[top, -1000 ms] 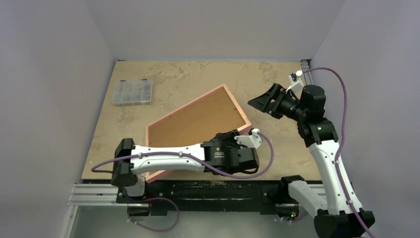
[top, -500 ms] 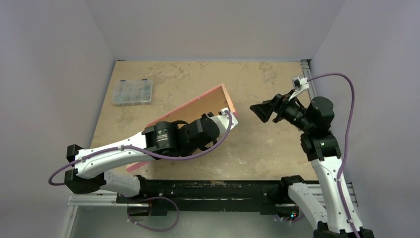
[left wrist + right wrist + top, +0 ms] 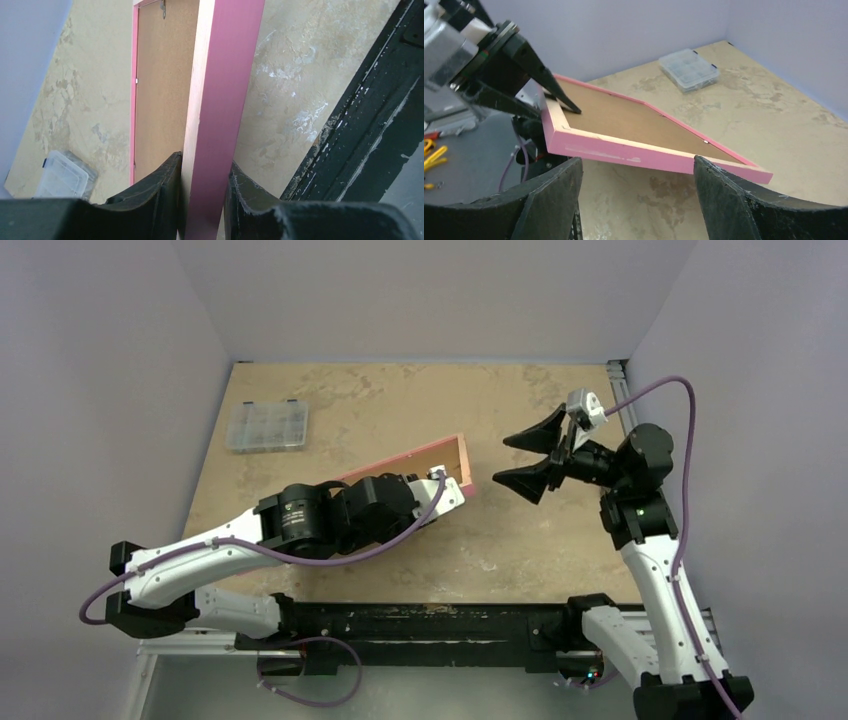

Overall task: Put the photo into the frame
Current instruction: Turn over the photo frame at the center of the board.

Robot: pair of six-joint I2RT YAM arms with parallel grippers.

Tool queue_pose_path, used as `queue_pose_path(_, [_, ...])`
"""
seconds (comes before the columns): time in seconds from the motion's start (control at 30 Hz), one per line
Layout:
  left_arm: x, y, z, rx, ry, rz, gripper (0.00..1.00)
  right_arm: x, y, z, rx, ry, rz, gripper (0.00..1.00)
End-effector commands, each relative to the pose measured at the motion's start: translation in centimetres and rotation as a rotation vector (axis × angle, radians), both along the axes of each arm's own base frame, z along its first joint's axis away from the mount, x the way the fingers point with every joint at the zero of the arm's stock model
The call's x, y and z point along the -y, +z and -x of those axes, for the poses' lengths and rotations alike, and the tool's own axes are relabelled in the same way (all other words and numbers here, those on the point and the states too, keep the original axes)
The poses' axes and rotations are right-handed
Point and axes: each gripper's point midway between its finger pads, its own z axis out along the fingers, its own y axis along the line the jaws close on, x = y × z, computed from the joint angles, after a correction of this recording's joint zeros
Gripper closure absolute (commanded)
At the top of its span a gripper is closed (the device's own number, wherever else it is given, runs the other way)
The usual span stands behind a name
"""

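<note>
The frame [image 3: 442, 453] is a pink-edged rectangle with a brown backing board [image 3: 624, 116] in it, back side up. It is tilted steeply, with its right end raised off the table. My left gripper [image 3: 202, 167] is shut on the frame's long side rail [image 3: 225, 100], one finger on each face. My right gripper [image 3: 520, 458] hovers just right of the raised end, open, its fingers side by side. In the right wrist view the frame's end rail [image 3: 624, 150] lies just beyond the open right gripper [image 3: 639, 167], not touching it. The photo is out of view.
A clear plastic compartment box [image 3: 266, 425] sits at the far left of the table. The black mounting rail [image 3: 430, 625] runs along the near edge. Pale walls close in the left, far and right sides.
The left arm has risen and moved slightly to the left, tipping the frame more steeply. The right gripper has turned and moved left towards the frame's raised end.
</note>
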Motion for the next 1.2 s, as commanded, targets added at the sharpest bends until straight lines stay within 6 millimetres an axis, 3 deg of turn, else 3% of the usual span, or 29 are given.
queue_pose_path(0.0, [2.5,2.5,2.9,-0.165,-0.065,0.250,1.00,-0.4,1.2,3.2,0.251,0.165,0.076,0.18])
queue_pose_path(0.33, [2.8,2.0,4.2,-0.231,-0.131,0.248,1.00,-0.8,-0.1,7.1,0.532,0.321,0.139,0.08])
queue_pose_path(0.53, [3.4,2.3,4.9,-0.259,-0.175,0.271,1.00,-1.6,-1.6,8.5,0.546,0.391,0.142,0.08])
queue_pose_path(1.03, [3.7,2.1,4.8,-0.277,-0.172,0.281,1.00,-6.4,-6.4,8.2,0.421,0.459,0.097,0.13])
queue_pose_path(1.17, [3.6,2.0,4.8,-0.281,-0.167,0.281,1.00,-7.9,-7.1,7.9,0.397,0.477,0.085,0.20])
